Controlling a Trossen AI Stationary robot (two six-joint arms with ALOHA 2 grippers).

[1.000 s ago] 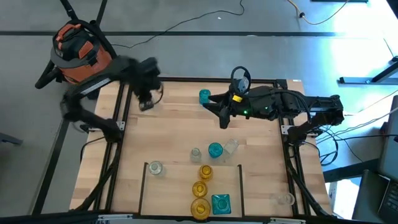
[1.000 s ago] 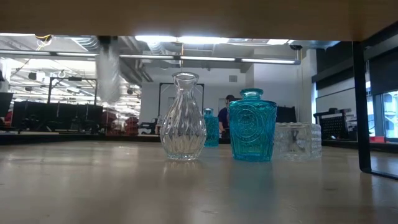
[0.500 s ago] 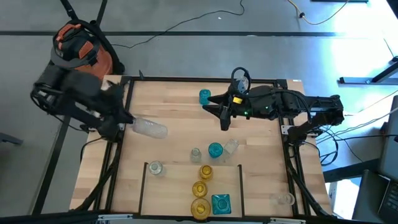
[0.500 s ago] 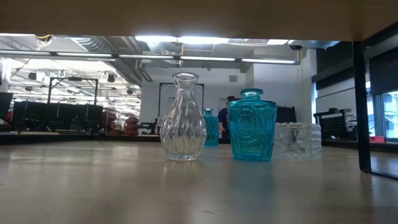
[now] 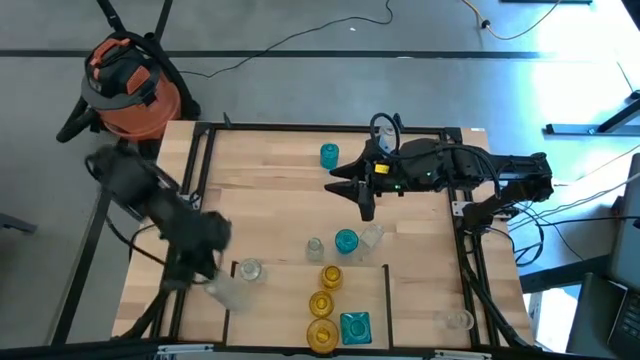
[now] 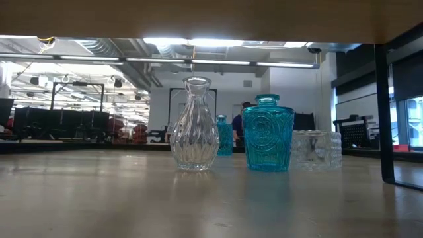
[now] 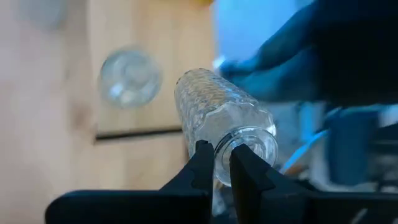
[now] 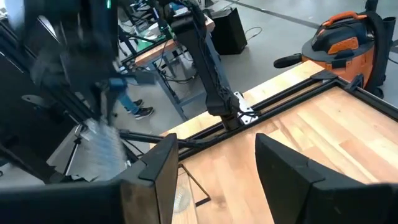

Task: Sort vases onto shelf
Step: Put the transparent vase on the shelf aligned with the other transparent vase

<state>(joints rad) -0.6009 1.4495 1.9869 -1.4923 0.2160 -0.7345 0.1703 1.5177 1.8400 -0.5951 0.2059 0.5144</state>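
Overhead, left gripper [image 5: 205, 262] hangs blurred at the table's near left edge with a clear ribbed vase [image 5: 232, 292] in it, just beside another clear vase [image 5: 249, 269] on the shelf [image 5: 280, 310], while the right gripper [image 5: 362, 192] waits mid-table, fingers spread, near the far teal vase [image 5: 329, 154]. Level with the tabletop, a clear fluted vase [image 6: 194, 124] and a teal jar [image 6: 268, 134] stand side by side. Through the left wrist, both fingers [image 7: 202, 169] pinch what looks like that ribbed vase's neck.
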